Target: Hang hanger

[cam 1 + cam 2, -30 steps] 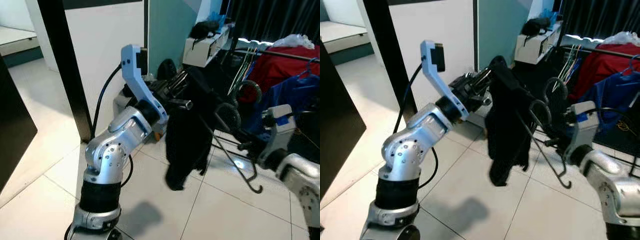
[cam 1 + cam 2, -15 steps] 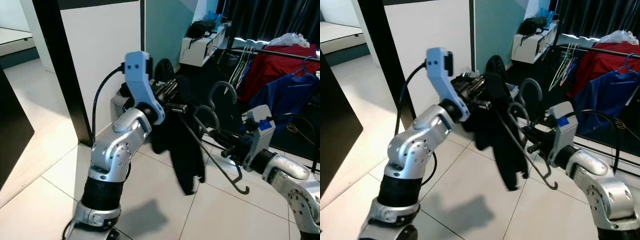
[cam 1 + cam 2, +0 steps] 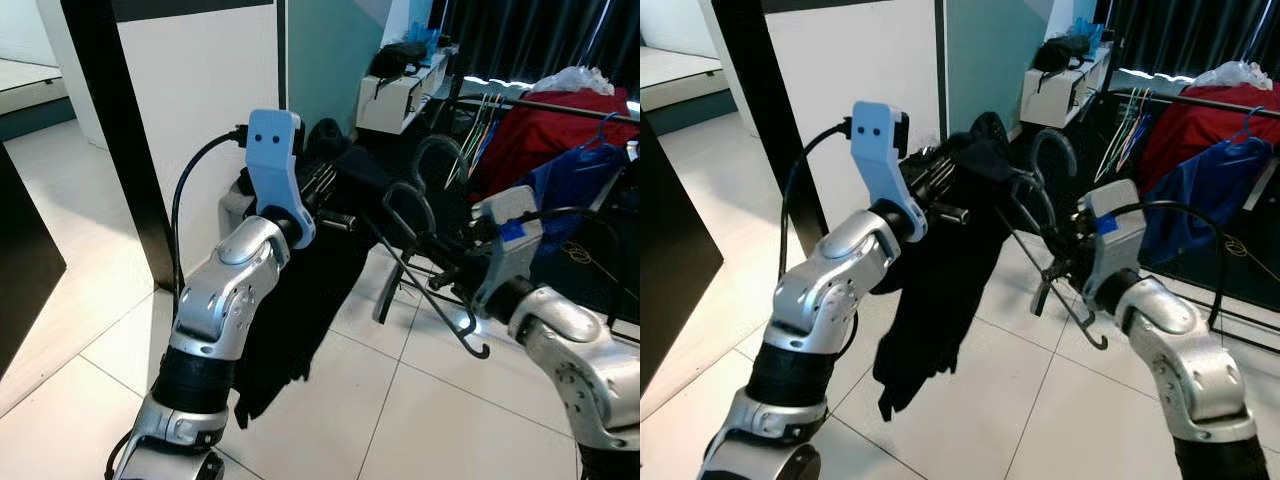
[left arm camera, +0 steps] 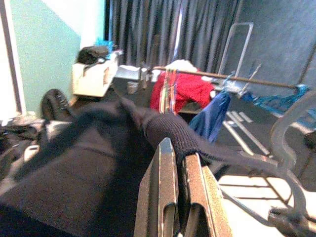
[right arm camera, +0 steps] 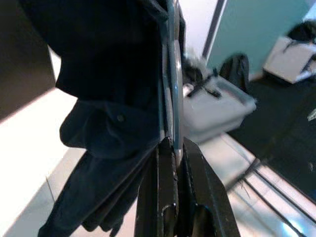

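Above the pale tiled floor [image 3: 400, 420], between the two silver arms, a thin dark metal hanger [image 3: 425, 265] sits only partly in a limp black garment [image 3: 300, 310] that droops toward the tiles. The left gripper [image 4: 180, 163] has its two black fingers pinched together on a fold of that black garment, as the left wrist view shows. The right gripper [image 5: 173, 148] is clamped on the hanger's wire, with the cloth hanging just beyond it in the right wrist view. The step in hand looks like working the hanger into the garment: hanger and garment are held up in the air, well apart from the dark clothes rail [image 3: 1185, 100] where a red garment [image 3: 1185, 130] and a blue garment [image 3: 1195, 200] already hang. The hanger's curved hook [image 3: 1050, 155] stands free, not yet over anything. The next move probably calls for getting the rest of the hanger into the garment, then bringing the hook up to the rail, setting it over the bar, and only then freeing the cloth and the wire.
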Robot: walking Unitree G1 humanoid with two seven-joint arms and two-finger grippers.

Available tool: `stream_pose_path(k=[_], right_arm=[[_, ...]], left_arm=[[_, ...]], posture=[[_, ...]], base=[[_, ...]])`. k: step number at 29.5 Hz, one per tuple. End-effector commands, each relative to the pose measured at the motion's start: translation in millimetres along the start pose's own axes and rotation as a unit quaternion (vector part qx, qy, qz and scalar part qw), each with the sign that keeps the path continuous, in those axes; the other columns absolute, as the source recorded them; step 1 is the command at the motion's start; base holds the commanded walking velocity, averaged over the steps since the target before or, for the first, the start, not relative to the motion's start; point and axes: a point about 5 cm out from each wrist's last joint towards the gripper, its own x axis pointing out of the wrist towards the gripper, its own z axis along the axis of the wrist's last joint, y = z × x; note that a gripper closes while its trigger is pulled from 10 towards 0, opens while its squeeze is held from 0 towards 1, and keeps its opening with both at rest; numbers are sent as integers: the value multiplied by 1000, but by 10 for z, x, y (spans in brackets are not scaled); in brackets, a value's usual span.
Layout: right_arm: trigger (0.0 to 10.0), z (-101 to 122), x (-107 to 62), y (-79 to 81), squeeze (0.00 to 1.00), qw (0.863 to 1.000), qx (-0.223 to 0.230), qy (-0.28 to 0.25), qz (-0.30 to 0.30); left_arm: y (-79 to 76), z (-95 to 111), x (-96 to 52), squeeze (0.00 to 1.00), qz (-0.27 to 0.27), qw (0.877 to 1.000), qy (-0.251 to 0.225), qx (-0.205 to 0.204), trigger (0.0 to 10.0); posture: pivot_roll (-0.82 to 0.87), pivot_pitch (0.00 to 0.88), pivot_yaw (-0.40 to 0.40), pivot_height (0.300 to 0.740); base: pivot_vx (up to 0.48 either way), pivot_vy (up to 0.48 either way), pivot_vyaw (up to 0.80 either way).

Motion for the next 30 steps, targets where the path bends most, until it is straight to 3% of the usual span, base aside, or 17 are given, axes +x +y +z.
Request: stream_pose_path(k=[1, 4, 5, 6, 7, 9, 12, 17, 21, 26, 30], right_arm=[[10000, -123, 15, -17, 0, 999, -13, 39, -27], [10000, -248, 27, 39, 0, 997, -15, 71, -29], [10000, -337, 21, 221, 0, 995, -25, 93, 21], [10000, -337, 21, 221, 0, 995, -25, 93, 21], [10000, -361, 11, 373, 0, 993, -11, 95, 64], [10000, -318, 14, 462, 0, 993, -2, 80, 89], [10000, -277, 25, 482, 0, 993, 3, 68, 91], [10000, -175, 88, 236, 0, 999, -21, 40, -4], [10000, -130, 97, 174, 0, 999, -24, 25, -27], [10000, 111, 105, 63, 0, 994, -37, -49, -88], [10000, 153, 104, 46, 0, 993, -38, -60, -98]], left_arm=[[50, 102, 18, 0, 8, 1000, -21, 16, 10000], [98, 130, 20, 0, 21, 999, -27, 24, 10000], [159, 163, 17, 0, 35, 998, -34, 31, 10000], [159, 163, 17, 0, 35, 998, -34, 31, 10000], [204, 185, 12, 0, 45, 998, -38, 36, 10000], [234, 193, 5, 0, 50, 997, -40, 39, 10000], [244, 192, 0, 0, 51, 997, -40, 41, 10000], [185, 182, 7, 0, 43, 997, -41, 41, 10000], [139, 177, 14, 0, 33, 998, -41, 37, 10000], [4, 129, 29, 0, 8, 998, -34, 44, 10000], [-21, 121, 31, 0, 4, 998, -33, 44, 10000]], posture=[[-103, 0, -11, 740], [-101, 0, -12, 740], [-101, 0, -9, 740], [-101, 0, -9, 740], [-100, 0, -8, 740], [-100, 0, -8, 740], [-102, 0, -6, 740], [-102, 0, -7, 740], [-102, 0, -7, 740], [-100, 0, -6, 740], [-99, 0, -5, 740]], base=[[0, 0, 0], [0, 0, 0], [0, 0, 0], [0, 0, 0], [0, 0, 0], [0, 0, 0], [0, 0, 0], [0, 0, 0], [0, 0, 0], [0, 0, 0], [0, 0, 0]])
